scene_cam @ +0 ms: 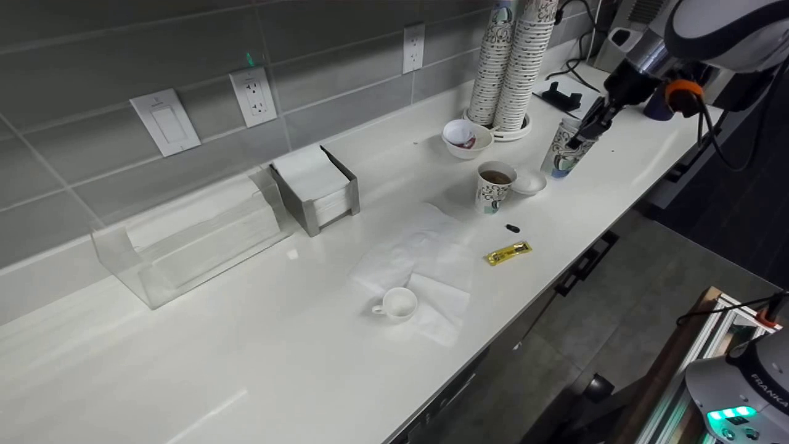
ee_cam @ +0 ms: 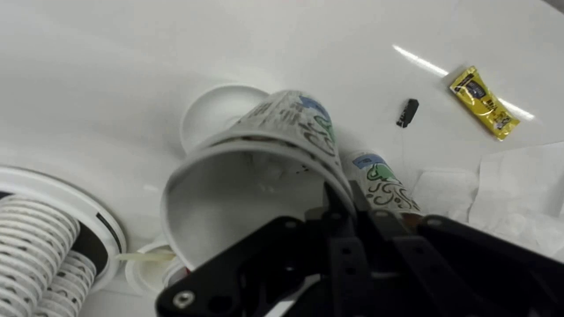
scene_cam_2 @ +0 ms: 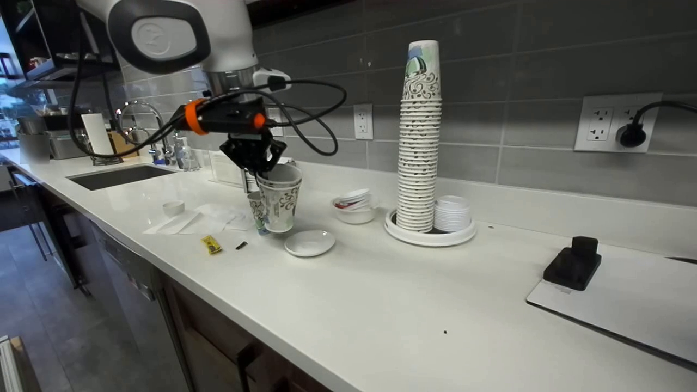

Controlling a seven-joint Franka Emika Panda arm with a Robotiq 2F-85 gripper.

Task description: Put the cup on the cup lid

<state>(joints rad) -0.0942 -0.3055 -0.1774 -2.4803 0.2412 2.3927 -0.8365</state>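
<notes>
The cup [scene_cam: 564, 151] is a pale patterned paper cup, seemingly with another nested in it. It shows in both exterior views [scene_cam_2: 281, 209] and, mouth toward the camera, in the wrist view [ee_cam: 286, 116]. My gripper [ee_cam: 346, 198] is shut on its rim wall, one finger inside and one outside. In the exterior views the gripper [scene_cam: 587, 131] is at the cup's top. The cup is tilted, its base beside the cup lid; it is lifted clear of the counter. The cup lid [scene_cam: 530, 182] is a flat white disc lying on the counter [scene_cam_2: 310, 243], partly behind the cup in the wrist view [ee_cam: 211, 112].
A cup with brown liquid [scene_cam: 491, 196] stands close to the lid. A white bowl [scene_cam_2: 354, 216] and tall cup stacks [scene_cam_2: 419, 158] stand near the wall. A small white mug [scene_cam: 397, 304], napkins [scene_cam: 441, 296], a yellow packet [ee_cam: 484, 105] and a small black piece [ee_cam: 408, 112] lie around.
</notes>
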